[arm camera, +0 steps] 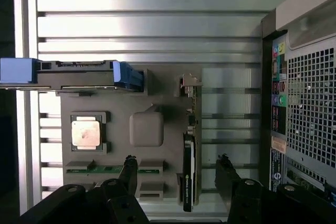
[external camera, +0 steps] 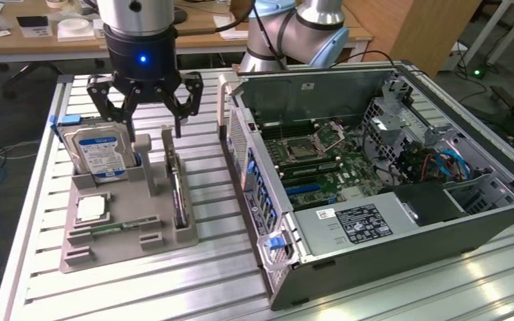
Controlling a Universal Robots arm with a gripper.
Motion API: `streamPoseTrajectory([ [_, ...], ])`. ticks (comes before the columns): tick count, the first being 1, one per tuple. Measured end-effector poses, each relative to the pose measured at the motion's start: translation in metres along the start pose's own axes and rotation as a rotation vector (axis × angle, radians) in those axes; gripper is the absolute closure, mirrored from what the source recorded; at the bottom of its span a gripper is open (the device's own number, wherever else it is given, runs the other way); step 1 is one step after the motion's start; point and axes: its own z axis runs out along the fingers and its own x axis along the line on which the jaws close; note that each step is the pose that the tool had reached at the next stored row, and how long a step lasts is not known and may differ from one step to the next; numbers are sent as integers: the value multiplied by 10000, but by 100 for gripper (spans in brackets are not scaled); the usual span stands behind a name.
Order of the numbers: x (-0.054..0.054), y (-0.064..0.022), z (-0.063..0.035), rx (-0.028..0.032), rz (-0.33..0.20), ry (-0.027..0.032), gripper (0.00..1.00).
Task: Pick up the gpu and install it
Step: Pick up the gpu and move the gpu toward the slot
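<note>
Hovering spread wide and empty, the fingers (external camera: 185, 100) hang over the grey holder (external camera: 114, 251) on the desk (external camera: 38, 200). The gpu (external camera: 177, 197) stands on edge in it at their five o'clock, with the computer case (external camera: 400, 221) at three. From the wrist, the gpu (arm camera: 188, 174) lies between the released fingers (arm camera: 129, 174) — untouched.

Arm (external camera: 136, 17): silver tube, black collar fitted with blue light (external camera: 142, 59).
Gripper (external camera: 152, 130): black, linked fingers.
Joint (external camera: 324, 43): capped in pale blue.

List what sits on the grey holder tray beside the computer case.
On the tray: the hard drive and the gpu stand on edge; a processor chip lies flat and a memory stick stands on edge. Slots hide the lower edges of drive and gpu.
</note>
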Motion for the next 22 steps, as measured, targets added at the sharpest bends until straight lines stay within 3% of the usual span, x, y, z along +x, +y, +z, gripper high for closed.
streamPoseTrajectory([
  [12,-12,-19,112,10,-174,7,29],
  [22,-12,-20,121,10,-189,7,29],
])
